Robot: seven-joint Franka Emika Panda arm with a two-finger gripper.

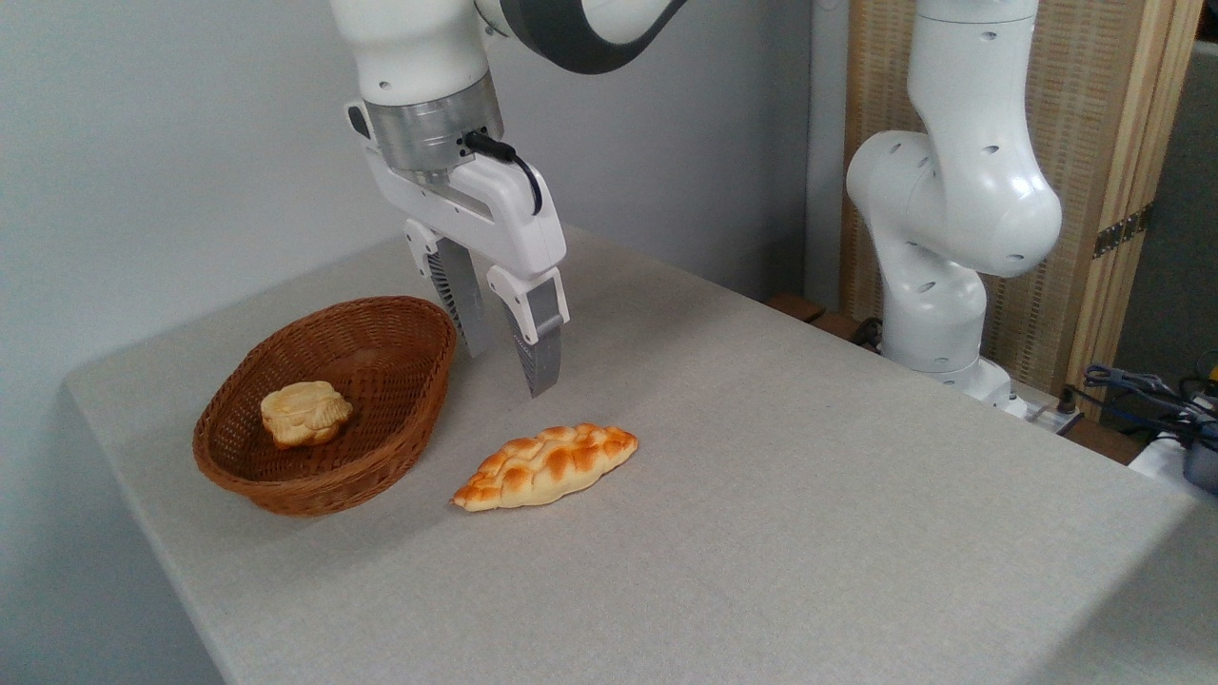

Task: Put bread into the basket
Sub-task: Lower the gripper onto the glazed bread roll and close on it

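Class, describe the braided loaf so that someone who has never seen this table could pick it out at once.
Start at the wicker basket on the grey table. Just right of it, on the bare cloth below the gripper with its open jaws, lies the bread. It is long, braided and toasted orange-brown, unlike the small pale bun inside the basket.

The white robot arm (952, 190) is cut off by the top edge above the oval reddish-brown woven wicker basket (328, 476). The basket's near wall hides no part of the small pale yellow bun (304, 412). The grey cloth-covered table (761, 533) runs off the bottom and right edges.
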